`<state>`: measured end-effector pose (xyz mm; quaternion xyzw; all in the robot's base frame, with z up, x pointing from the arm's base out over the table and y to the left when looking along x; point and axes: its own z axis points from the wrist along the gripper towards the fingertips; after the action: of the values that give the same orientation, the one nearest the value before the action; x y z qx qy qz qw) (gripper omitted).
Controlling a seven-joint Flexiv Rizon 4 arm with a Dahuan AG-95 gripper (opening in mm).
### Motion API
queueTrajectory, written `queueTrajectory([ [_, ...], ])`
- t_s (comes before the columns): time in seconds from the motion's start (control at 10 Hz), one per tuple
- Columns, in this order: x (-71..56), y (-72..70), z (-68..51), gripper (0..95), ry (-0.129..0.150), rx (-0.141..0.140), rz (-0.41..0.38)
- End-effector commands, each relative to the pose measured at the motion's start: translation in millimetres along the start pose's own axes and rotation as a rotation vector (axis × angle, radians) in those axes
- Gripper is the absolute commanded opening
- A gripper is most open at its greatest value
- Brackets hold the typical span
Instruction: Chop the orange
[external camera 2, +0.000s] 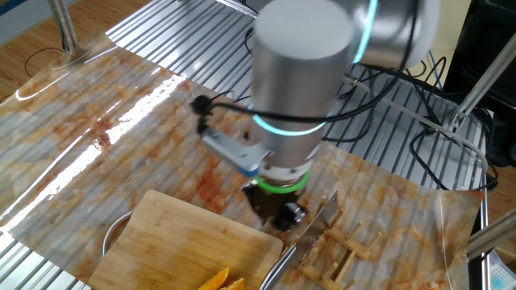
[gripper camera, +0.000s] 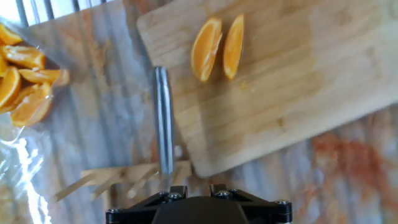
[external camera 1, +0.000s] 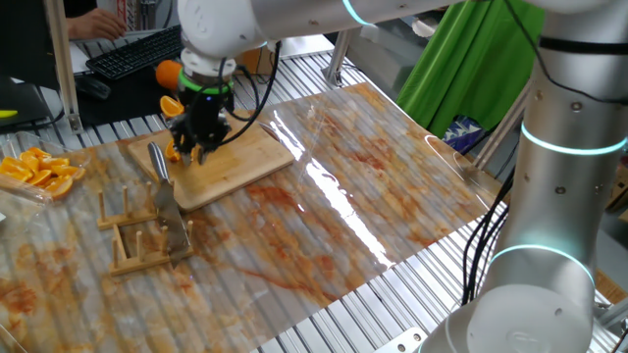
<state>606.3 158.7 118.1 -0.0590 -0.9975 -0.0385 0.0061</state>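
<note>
Two small orange wedges [gripper camera: 205, 48] [gripper camera: 234, 46] lie side by side on the bamboo board [gripper camera: 298, 93], near its left end. They also show in one fixed view [external camera 1: 175, 149] and at the bottom edge of the other fixed view [external camera 2: 218, 280]. A metal knife [gripper camera: 163, 118] rests off the board's edge with its blade in a wooden rack [external camera 1: 147, 240]. My gripper [gripper camera: 199, 186] hovers above the knife and the board edge [external camera 1: 196, 145]. Its jaws stand apart with nothing between them.
A heap of orange slices [external camera 1: 39, 169] lies in clear wrap at the left, also in the hand view [gripper camera: 25, 81]. A whole orange [external camera 1: 169, 72] sits behind the board. The table is covered with a stained plastic sheet [external camera 1: 343, 196]. A keyboard [external camera 1: 132, 54] lies at the back.
</note>
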Motion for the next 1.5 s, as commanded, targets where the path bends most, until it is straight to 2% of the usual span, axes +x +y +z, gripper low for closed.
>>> queueTrajectory([
  [0.1, -20.4, -12.8, 4.4, 19.0, 0.004, 0.001, -0.043],
  [0.5, -48.2, -35.8, 11.3, 19.0, 0.003, 0.006, -0.122],
  [0.9, -62.2, -51.5, 19.1, 19.0, 0.001, 0.010, -0.169],
  [1.0, -63.8, -54.2, 22.0, 0.0, -0.002, 0.013, -0.178],
  [1.2, -67.8, -60.8, 27.2, 0.0, -0.003, 0.014, -0.182],
  [1.5, -73.7, -64.0, 27.7, 0.0, 0.001, 0.021, -0.184],
])
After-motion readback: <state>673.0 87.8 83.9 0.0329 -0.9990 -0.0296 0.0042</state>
